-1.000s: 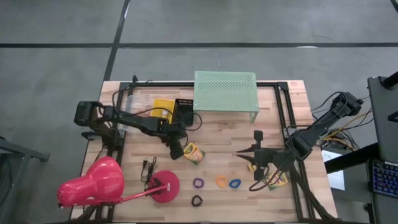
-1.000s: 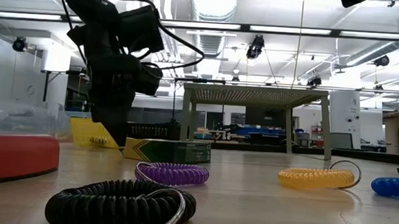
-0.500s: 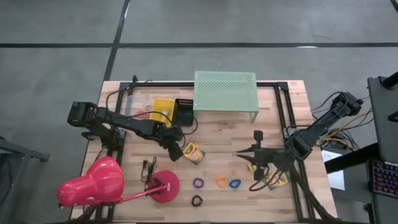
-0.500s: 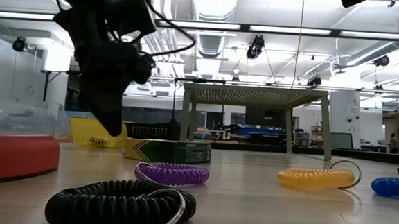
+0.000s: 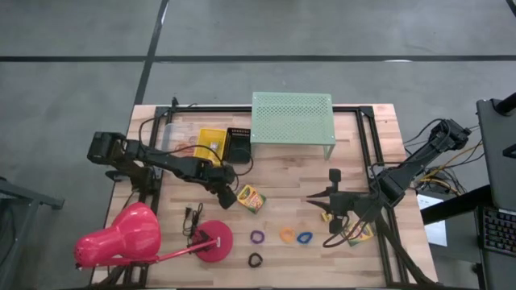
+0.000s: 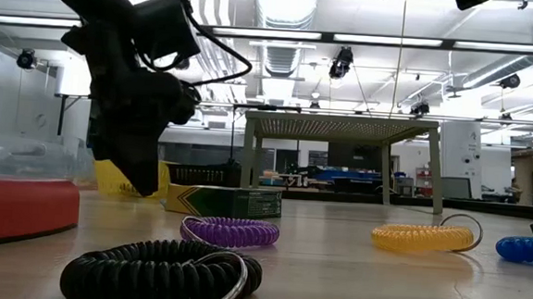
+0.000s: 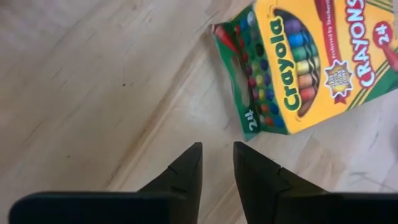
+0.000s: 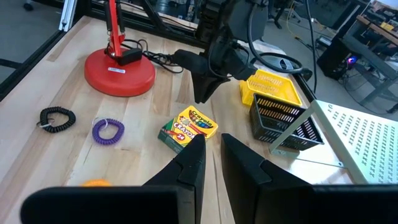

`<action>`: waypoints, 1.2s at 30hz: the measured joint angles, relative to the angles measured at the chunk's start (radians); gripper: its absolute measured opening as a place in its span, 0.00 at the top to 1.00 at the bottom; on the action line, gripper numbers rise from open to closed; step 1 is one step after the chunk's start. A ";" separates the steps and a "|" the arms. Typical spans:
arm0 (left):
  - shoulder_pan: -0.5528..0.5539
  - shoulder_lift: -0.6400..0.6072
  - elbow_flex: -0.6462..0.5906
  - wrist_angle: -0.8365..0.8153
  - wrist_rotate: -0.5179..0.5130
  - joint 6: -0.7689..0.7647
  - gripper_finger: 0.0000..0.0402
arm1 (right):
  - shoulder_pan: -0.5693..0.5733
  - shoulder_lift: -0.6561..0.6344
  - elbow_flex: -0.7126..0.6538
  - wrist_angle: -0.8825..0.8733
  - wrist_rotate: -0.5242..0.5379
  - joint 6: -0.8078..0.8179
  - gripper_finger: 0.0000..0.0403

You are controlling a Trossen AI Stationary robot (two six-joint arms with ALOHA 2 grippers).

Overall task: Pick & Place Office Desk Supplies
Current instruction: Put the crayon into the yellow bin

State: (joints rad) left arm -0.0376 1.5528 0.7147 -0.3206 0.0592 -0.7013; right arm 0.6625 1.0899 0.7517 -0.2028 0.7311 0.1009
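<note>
- We see a wooden table (image 5: 355, 161) on grey floor, with a lit workshop behind.
- The crayon box (image 5: 251, 197) lies flat mid-table.
- Left gripper (image 7: 216, 163) hovers beside it, slightly parted, empty.
- Right gripper (image 8: 210, 152) is narrowly parted, empty.

Crayon box (image 5: 251, 197) lies flat beside four coil loops (image 5: 280, 239).

Pink desk lamp (image 5: 129, 238) lies front-left — mint perforated shelf (image 5: 292, 117) stands at the back.

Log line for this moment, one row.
left claw: open, empty, beside crayon box | box: flat on table | right claw: waiting, table's right
</note>
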 joint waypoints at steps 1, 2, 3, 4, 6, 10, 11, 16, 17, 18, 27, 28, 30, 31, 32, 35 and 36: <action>0.000 0.000 0.000 0.000 0.000 -0.007 0.76 | 0.000 0.000 0.000 0.000 0.000 0.000 0.88; 0.000 0.000 0.000 0.000 0.000 -0.010 0.76 | 0.000 0.000 0.000 0.000 0.000 0.000 0.88; 0.000 0.000 0.000 0.000 0.000 -0.014 0.75 | 0.000 0.000 0.000 0.000 0.000 0.000 0.88; 0.000 0.000 0.000 0.002 0.000 -0.021 0.75 | 0.000 0.000 0.000 0.000 0.000 0.000 0.88; 0.001 0.000 0.000 0.003 0.000 -0.032 0.75 | 0.000 0.000 0.000 0.000 0.000 0.000 0.88; 0.002 0.000 0.000 0.012 0.000 -0.064 0.75 | 0.000 0.000 0.000 0.000 0.000 0.000 0.88; 0.003 0.000 -0.001 0.013 0.000 -0.067 0.75 | 0.000 0.000 0.000 0.000 0.000 0.000 0.88; 0.004 0.000 -0.001 0.031 -0.018 -0.110 0.75 | 0.000 0.000 0.000 0.000 0.000 0.000 0.88; 0.003 0.000 -0.001 0.038 -0.034 -0.125 0.75 | 0.000 0.000 0.000 0.000 0.000 0.000 0.88; 0.003 0.000 -0.001 0.044 -0.054 -0.140 0.75 | 0.000 0.000 0.000 0.000 0.000 0.000 0.88; 0.000 0.000 -0.001 0.092 -0.086 -0.190 0.75 | 0.000 0.000 0.000 0.000 0.000 0.000 0.88; 0.000 0.000 -0.001 0.093 -0.085 -0.190 0.75 | 0.000 0.000 0.000 0.000 0.000 0.000 0.88; 0.000 0.000 -0.001 0.092 -0.074 -0.184 0.75 | 0.000 0.000 0.000 0.000 0.000 0.000 0.88; 0.000 0.000 -0.001 0.093 -0.065 -0.163 0.75 | 0.000 0.000 0.000 0.000 0.000 0.000 0.88; 0.000 0.000 -0.001 0.093 -0.056 -0.141 0.75 | 0.000 0.000 0.000 0.000 0.000 0.000 0.88; 0.000 0.000 0.006 0.093 -0.044 -0.119 0.75 | 0.000 0.000 0.000 0.000 0.000 0.000 0.88; 0.000 0.000 0.007 0.096 -0.044 -0.118 0.75 | 0.000 0.000 0.000 0.000 0.000 0.000 0.88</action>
State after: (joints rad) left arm -0.0380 1.5528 0.7216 -0.2248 0.0154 -0.8191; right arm 0.6628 1.0897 0.7517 -0.2028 0.7311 0.1009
